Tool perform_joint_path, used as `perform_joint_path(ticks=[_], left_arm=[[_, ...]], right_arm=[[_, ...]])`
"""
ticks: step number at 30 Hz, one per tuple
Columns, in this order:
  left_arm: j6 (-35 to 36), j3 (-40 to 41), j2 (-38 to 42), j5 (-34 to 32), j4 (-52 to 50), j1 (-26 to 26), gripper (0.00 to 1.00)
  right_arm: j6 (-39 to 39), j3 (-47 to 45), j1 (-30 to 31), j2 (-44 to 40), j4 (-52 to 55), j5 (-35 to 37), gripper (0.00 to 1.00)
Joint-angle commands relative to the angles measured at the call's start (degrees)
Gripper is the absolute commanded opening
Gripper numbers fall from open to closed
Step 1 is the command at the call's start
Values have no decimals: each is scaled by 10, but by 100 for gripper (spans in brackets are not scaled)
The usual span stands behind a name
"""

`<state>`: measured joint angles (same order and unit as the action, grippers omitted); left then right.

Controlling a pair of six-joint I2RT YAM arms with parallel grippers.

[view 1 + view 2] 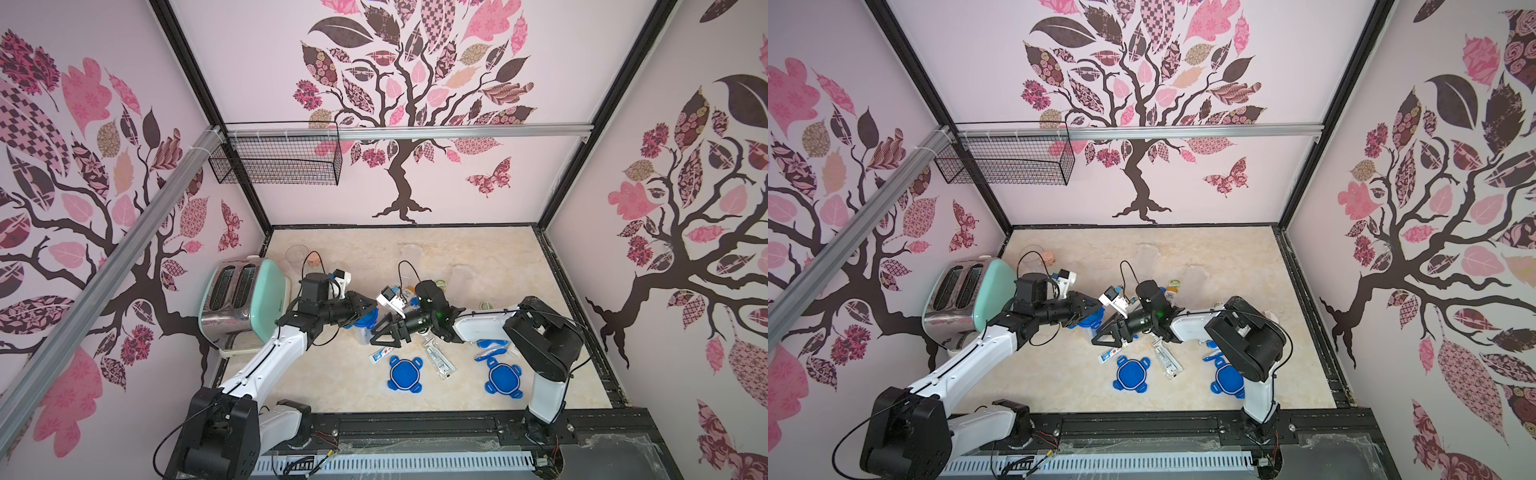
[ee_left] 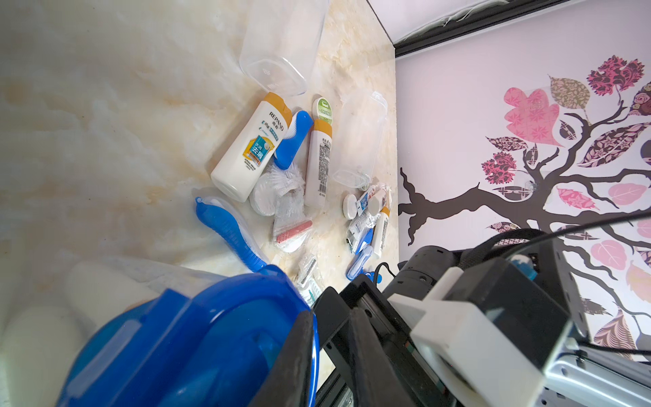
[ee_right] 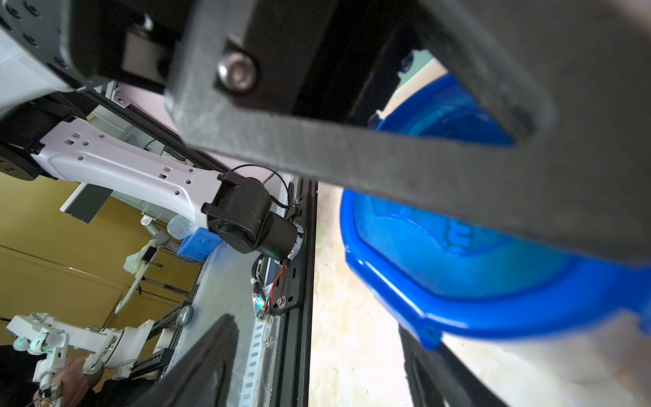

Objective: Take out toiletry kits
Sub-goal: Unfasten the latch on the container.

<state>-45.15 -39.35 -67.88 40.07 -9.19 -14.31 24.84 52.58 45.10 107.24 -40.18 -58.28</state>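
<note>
**One lidded canister left to empty**

Two clear canisters lie empty, their blue lids off. The white bottles, blue toothbrushes and toothpaste tube lie loose on the table. The last canister is still lidded, with pale contents inside. The right gripper has its jaws apart beside this canister. The left gripper sits at its lid, and I cannot tell whether it grips.

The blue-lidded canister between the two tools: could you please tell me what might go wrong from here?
1. The left tool and right tool crowd the same blue lid; they could collide.
2. Neither visibly steadies the clear canister body, so prying may tip it.
3. The toothpaste tube and clear-wrapped packet lie near the right tool and could be swept aside.
</note>
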Motion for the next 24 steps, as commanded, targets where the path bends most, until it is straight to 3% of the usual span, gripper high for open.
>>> perform_joint_path(ticks=[1, 12, 24], left_arm=[[2, 20, -6, -26, -18, -2, 23], [1, 47, -1, -39, -20, -2, 20], [-11, 79, -8, -47, 9, -2, 16]], right_arm=[[7, 23, -4, 12, -15, 2, 75], [21, 38, -6, 26, -33, -10, 75], [89, 18, -4, 33, -171, -36, 74]])
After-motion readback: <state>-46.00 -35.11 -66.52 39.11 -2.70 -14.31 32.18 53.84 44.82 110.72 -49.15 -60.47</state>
